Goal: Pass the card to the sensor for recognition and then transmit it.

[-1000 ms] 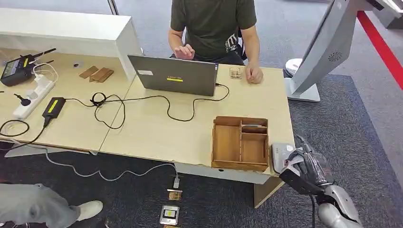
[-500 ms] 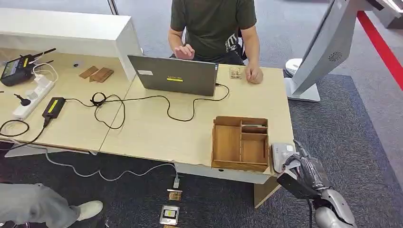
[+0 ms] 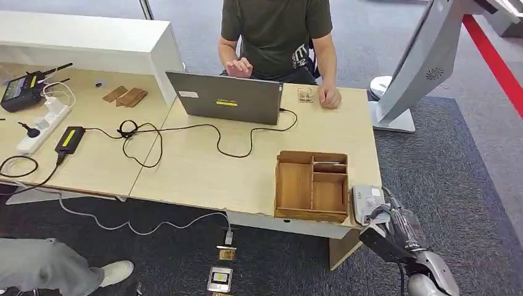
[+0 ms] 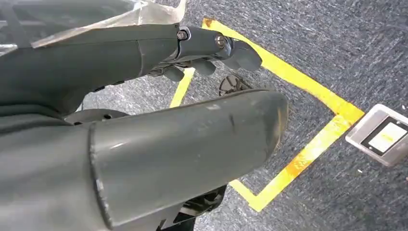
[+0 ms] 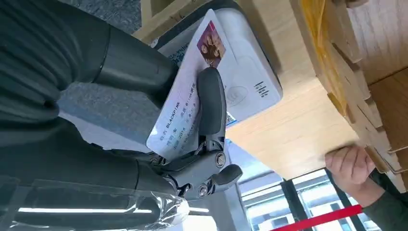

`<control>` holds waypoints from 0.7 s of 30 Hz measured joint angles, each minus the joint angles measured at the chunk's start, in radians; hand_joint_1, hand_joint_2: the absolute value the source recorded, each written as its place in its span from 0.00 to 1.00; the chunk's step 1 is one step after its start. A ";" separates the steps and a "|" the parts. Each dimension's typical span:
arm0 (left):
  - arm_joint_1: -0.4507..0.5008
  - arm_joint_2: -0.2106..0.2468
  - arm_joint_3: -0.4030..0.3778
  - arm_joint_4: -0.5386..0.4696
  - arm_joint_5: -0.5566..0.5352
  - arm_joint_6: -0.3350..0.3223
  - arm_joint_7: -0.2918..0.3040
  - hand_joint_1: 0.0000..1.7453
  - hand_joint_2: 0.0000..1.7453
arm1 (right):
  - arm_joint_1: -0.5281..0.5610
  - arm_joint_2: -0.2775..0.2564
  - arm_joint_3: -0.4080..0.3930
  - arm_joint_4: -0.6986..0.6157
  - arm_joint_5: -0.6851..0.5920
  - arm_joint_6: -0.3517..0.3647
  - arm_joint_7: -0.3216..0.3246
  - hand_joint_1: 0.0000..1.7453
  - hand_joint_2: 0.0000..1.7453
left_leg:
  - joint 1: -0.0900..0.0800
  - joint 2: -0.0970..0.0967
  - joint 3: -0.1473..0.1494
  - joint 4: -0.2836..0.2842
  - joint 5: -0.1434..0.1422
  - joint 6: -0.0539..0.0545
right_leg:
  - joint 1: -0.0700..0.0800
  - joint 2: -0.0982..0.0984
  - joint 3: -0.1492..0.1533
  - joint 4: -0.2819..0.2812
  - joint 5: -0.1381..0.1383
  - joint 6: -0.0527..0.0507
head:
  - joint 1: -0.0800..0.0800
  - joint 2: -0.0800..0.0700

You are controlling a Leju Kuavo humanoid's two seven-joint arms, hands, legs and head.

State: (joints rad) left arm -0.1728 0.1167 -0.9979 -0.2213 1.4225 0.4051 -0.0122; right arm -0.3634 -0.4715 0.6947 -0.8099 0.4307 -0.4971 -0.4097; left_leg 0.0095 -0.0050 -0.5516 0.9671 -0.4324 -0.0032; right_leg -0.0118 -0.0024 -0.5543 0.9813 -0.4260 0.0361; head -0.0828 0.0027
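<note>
In the right wrist view my right hand [image 5: 120, 82] pinches a white card [image 5: 185, 103] with a small photo and printed text, thumb under it and a dark finger [image 5: 211, 101] over its face. The card hovers over the near part of the white card sensor [image 5: 245, 82]. In the head view that sensor [image 3: 367, 200] lies on the table's near right corner, with my right hand [image 3: 398, 229] just below and to its right, off the table edge. My left hand [image 4: 183, 120] hangs over the carpet, holding nothing, its fingers apart.
A wooden organiser box [image 3: 312, 185] sits left of the sensor. A person [image 3: 274, 31] sits at the far side behind a laptop [image 3: 225, 97], with cables across the table [image 3: 197, 179]. A white kiosk stand [image 3: 419, 61] rises at the right. A small device [image 3: 220, 279] lies on the floor.
My right hand has barely moved and still holds the card at the sensor. The person and the table things have not moved.
</note>
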 joint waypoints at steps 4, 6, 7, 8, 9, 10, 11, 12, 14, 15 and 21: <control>0.000 0.000 0.000 0.000 -0.001 -0.002 0.003 0.00 0.00 | 0.000 0.000 0.003 0.000 0.000 -0.008 -0.001 1.00 1.00 | 0.000 0.000 0.000 0.000 0.000 0.000 | 0.000 0.000 0.000 0.000 0.000 0.000 | 0.000 0.000; 0.000 0.000 0.000 0.000 -0.001 -0.005 0.003 0.00 0.00 | -0.002 0.000 0.003 0.000 0.000 -0.008 -0.005 1.00 1.00 | 0.000 0.000 0.000 0.000 0.000 0.000 | 0.000 0.000 0.000 0.000 0.000 0.000 | 0.000 0.000; 0.000 0.000 0.000 0.000 0.000 -0.008 0.003 0.00 0.00 | -0.004 0.000 0.003 0.000 0.000 -0.009 -0.008 1.00 1.00 | 0.000 0.000 0.000 0.000 0.000 0.000 | 0.000 0.000 0.000 0.000 0.000 0.000 | 0.000 0.000; 0.000 0.000 0.000 0.000 0.002 -0.010 0.002 0.00 0.00 | -0.006 0.000 0.003 -0.001 0.000 -0.010 -0.012 1.00 1.00 | 0.000 0.000 0.000 0.000 0.000 0.000 | 0.000 0.000 0.001 0.000 0.000 0.000 | 0.000 0.000; 0.000 0.000 0.000 0.000 0.002 -0.015 -0.002 0.00 0.00 | -0.009 0.000 0.003 -0.007 0.002 -0.013 -0.017 1.00 1.00 | 0.000 0.000 0.000 0.000 0.000 0.000 | 0.000 0.000 0.000 0.000 0.000 0.000 | 0.000 0.000; 0.001 0.000 0.000 0.000 0.003 -0.019 -0.003 0.00 0.00 | -0.012 -0.002 0.003 -0.018 0.004 -0.016 -0.021 1.00 1.00 | 0.000 0.000 -0.001 0.000 0.000 0.000 | 0.000 0.000 0.001 0.000 0.000 0.000 | 0.000 0.000; 0.001 0.000 0.000 0.000 0.005 -0.021 -0.003 0.00 0.00 | -0.017 -0.003 0.003 -0.033 0.011 -0.018 -0.021 1.00 1.00 | 0.000 0.000 -0.001 0.000 0.000 0.000 | 0.000 0.000 0.000 0.000 0.000 0.000 | 0.000 0.000; 0.001 0.000 0.000 0.001 0.005 -0.021 -0.004 0.00 0.00 | -0.021 -0.004 0.003 -0.049 0.021 -0.015 -0.014 1.00 1.00 | 0.000 0.000 -0.001 0.000 0.000 0.000 | 0.000 0.000 0.001 0.001 0.000 0.000 | 0.000 0.000; 0.001 0.000 0.000 0.001 0.005 -0.022 -0.005 0.00 0.00 | -0.033 -0.009 0.001 -0.101 0.045 0.005 0.024 1.00 1.00 | 0.000 0.000 -0.001 0.000 0.000 0.000 | 0.000 0.000 0.001 0.001 0.000 0.000 | 0.000 0.000; 0.002 0.000 0.000 0.001 0.005 -0.022 -0.005 0.00 0.00 | -0.040 -0.012 -0.002 -0.135 0.057 0.008 0.027 1.00 1.00 | 0.000 0.000 -0.001 0.000 0.000 0.000 | 0.000 0.000 0.001 0.001 0.000 0.000 | 0.000 0.000; 0.003 0.000 0.000 0.002 0.011 -0.022 0.000 0.00 0.00 | -0.160 -0.028 -0.017 -0.336 0.050 0.105 0.070 1.00 1.00 | 0.000 0.000 -0.001 0.000 0.000 0.000 | 0.000 0.000 0.000 0.001 0.000 0.000 | 0.000 0.000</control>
State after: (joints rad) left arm -0.1697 0.1167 -0.9979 -0.2197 1.4340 0.3830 -0.0122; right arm -0.5232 -0.4997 0.6775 -1.1455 0.4803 -0.3919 -0.3395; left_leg 0.0094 -0.0052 -0.5521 0.9671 -0.4320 -0.0033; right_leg -0.0120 -0.0023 -0.5544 0.9825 -0.4258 0.0361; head -0.0828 0.0027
